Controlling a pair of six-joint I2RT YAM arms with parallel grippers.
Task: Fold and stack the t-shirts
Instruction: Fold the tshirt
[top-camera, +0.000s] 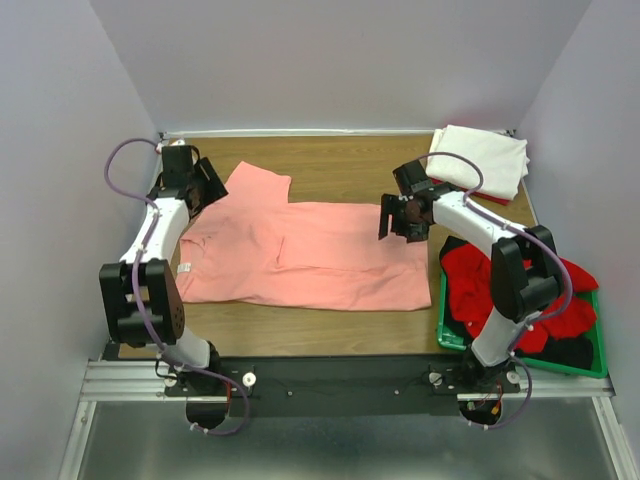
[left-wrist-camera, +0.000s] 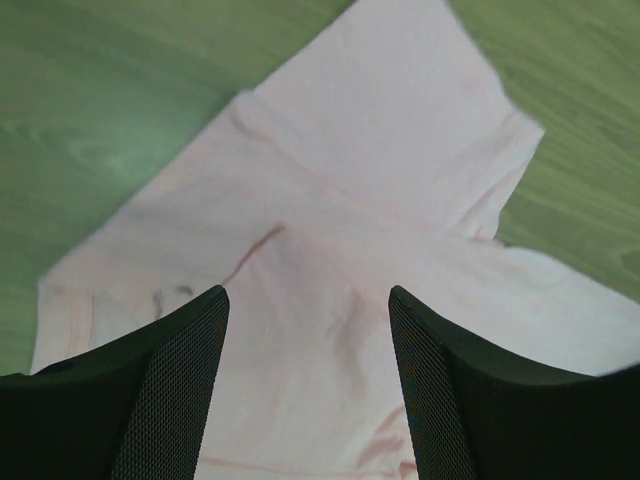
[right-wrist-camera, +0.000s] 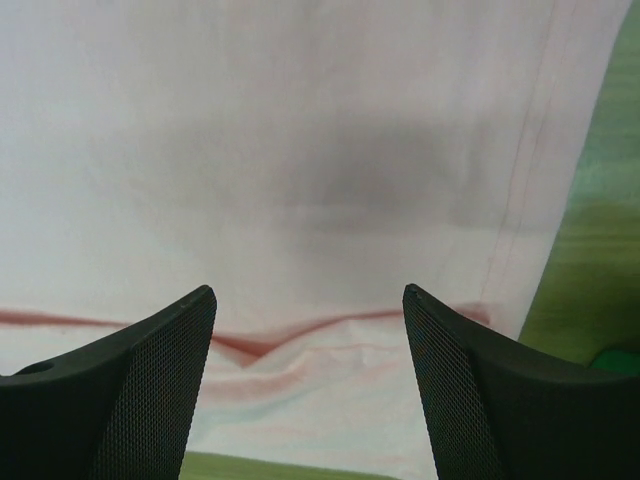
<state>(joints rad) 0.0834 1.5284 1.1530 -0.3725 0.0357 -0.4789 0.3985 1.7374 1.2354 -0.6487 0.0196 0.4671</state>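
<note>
A salmon-pink t-shirt (top-camera: 310, 255) lies spread flat across the middle of the wooden table, one sleeve (top-camera: 255, 185) pointing to the back left. My left gripper (top-camera: 205, 185) hovers open over that sleeve and shoulder (left-wrist-camera: 330, 230), with nothing between its fingers (left-wrist-camera: 175, 380). My right gripper (top-camera: 400, 218) hangs open above the shirt's right hem (right-wrist-camera: 330, 180), also holding nothing. A folded white t-shirt (top-camera: 480, 160) rests at the back right corner. Red t-shirts (top-camera: 480, 285) and a dark one (top-camera: 570, 350) are heaped in the green crate.
The green plastic crate (top-camera: 450, 335) stands at the right front, beside the right arm's base. Grey walls close in the table on the left, back and right. Bare wood (top-camera: 330, 155) shows behind the pink shirt and along the front edge (top-camera: 300, 330).
</note>
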